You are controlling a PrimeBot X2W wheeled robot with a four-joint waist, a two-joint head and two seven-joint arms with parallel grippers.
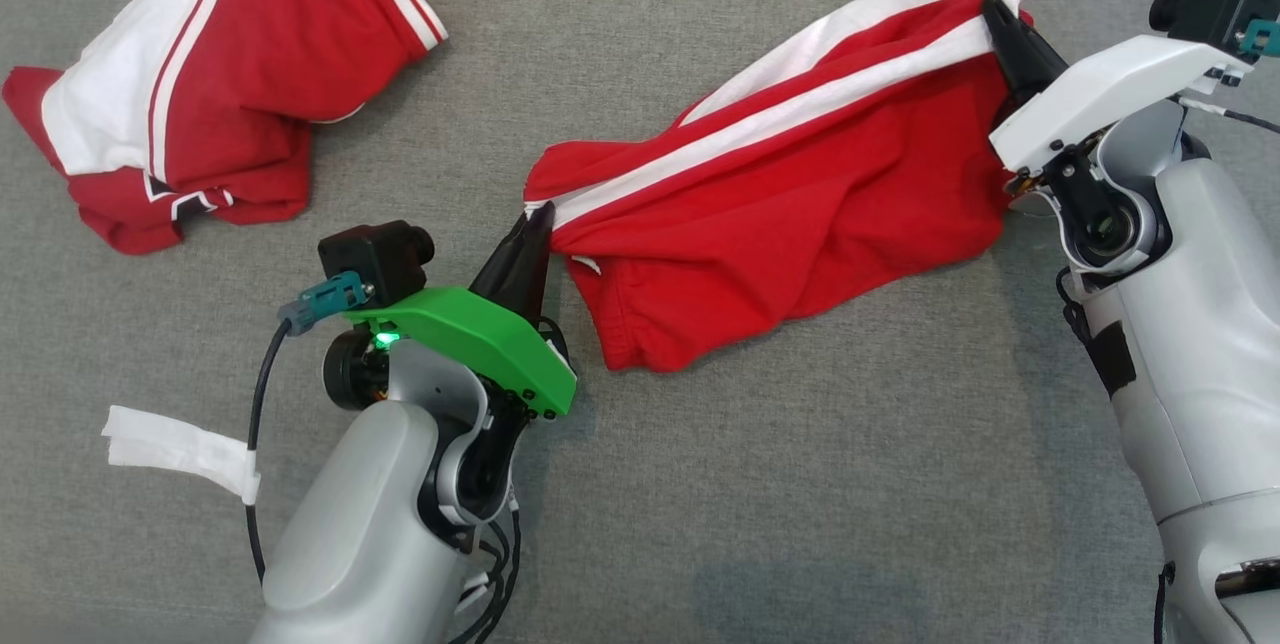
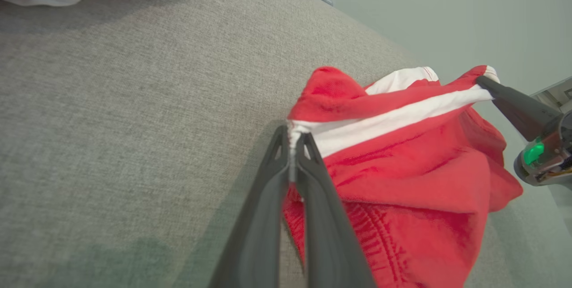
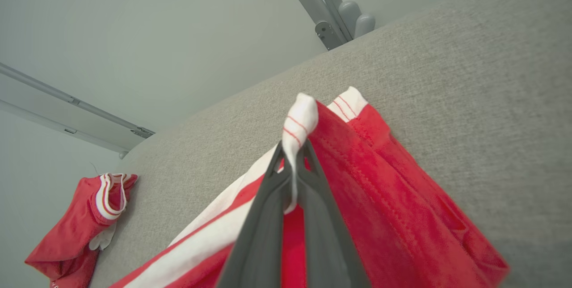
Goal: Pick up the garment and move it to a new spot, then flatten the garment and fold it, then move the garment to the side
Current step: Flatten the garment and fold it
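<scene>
A red garment with white side stripes (image 1: pixel 800 194) is stretched between my two grippers over the grey fabric table (image 1: pixel 800 484). My left gripper (image 1: pixel 538 222) is shut on the upper part of its left end; the left wrist view shows the white edge (image 2: pixel 292 133) pinched between the dark fingers (image 2: pixel 268 198), with the garment (image 2: pixel 402 158) hanging to the right. My right gripper (image 1: pixel 992 9) is shut on the upper-right corner; the right wrist view shows a white hem (image 3: pixel 297 127) squeezed in its fingers (image 3: pixel 321 216). The cloth sags and bunches in the middle, its lower edge resting on the table.
A second red and white garment (image 1: pixel 210 84) lies crumpled at the far left of the table, also seen as a bundle (image 3: pixel 80 230) in the right wrist view. A white strip of tape (image 1: pixel 175 449) hangs on my left arm's cable. Metal frame legs (image 3: pixel 330 15) stand beyond the table edge.
</scene>
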